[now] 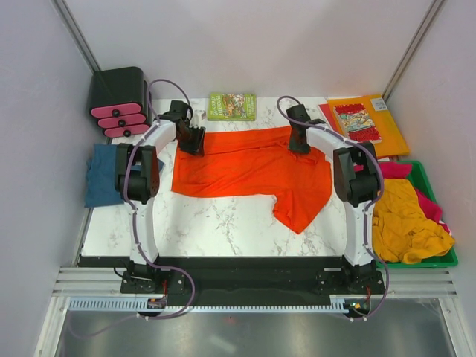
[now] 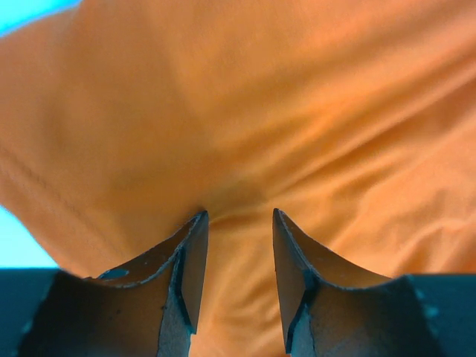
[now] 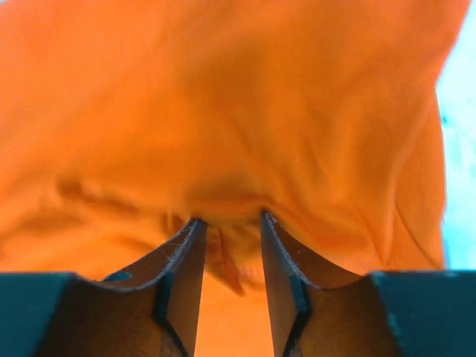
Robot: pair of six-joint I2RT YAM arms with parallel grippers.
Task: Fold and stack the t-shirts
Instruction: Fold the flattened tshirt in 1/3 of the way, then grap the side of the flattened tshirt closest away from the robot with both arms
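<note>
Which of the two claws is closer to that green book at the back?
The left gripper, just left of and below the green book. The right gripper sits farther off to the book's right.

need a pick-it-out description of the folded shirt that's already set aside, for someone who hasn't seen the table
Start at the white marble table and go to its left edge, just in front of the black box with pink drawers. There, partly behind the left arm, lies a teal-blue shirt folded into a compact block. It is the only blue cloth; the orange-red shirt is spread mid-table and the yellow and pink ones are heaped in the green bin.
</note>
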